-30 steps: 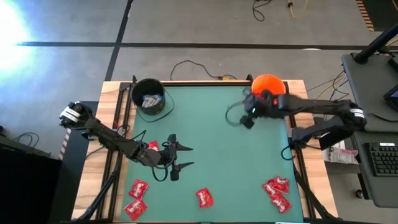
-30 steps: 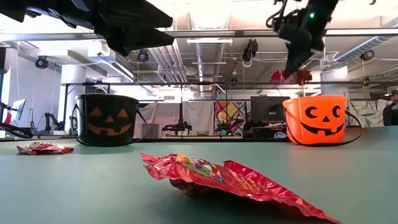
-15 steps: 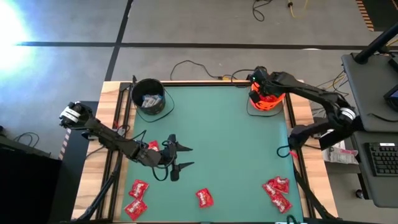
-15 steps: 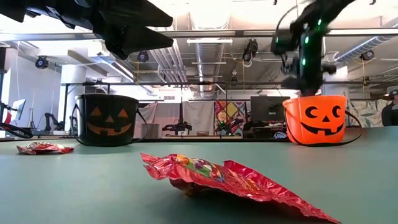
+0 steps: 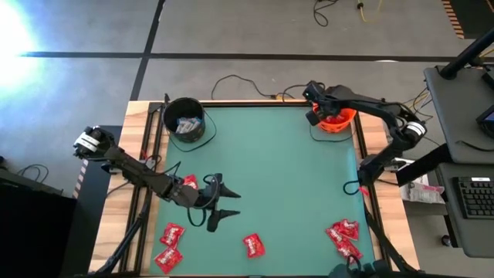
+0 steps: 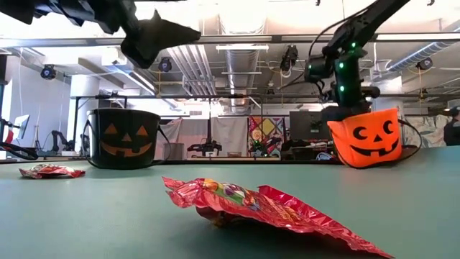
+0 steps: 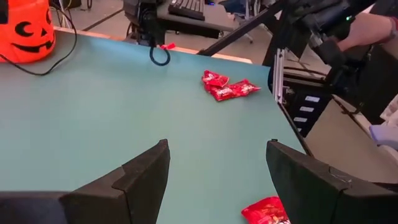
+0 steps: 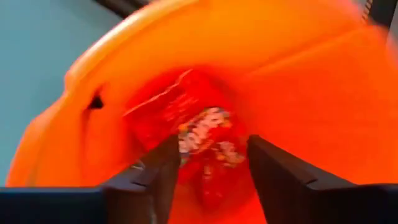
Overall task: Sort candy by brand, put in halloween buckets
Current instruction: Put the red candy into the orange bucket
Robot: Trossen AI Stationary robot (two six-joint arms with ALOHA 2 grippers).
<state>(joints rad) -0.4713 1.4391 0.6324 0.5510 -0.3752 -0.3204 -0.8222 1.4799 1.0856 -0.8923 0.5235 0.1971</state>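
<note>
R gripper (image 5: 315,108) hangs over orange bucket (image 6: 365,140), jaws spread, red packet (image 8: 199,134) down inside. L gripper (image 5: 222,199), jaws wide, empty, sits nearest loose red candy (image 5: 254,245), lying twd front edge.

The left gripper (image 7: 214,180) hangs over the green table (image 7: 93,106), its two dark fingers (image 7: 140,177) spread apart with nothing between them. An orange pumpkin bucket (image 7: 25,30) stands at the far corner. A cluster of red candy packets (image 7: 227,87) lies near the table's edge, and another red packet (image 7: 266,211) lies just beside one finger.
</note>
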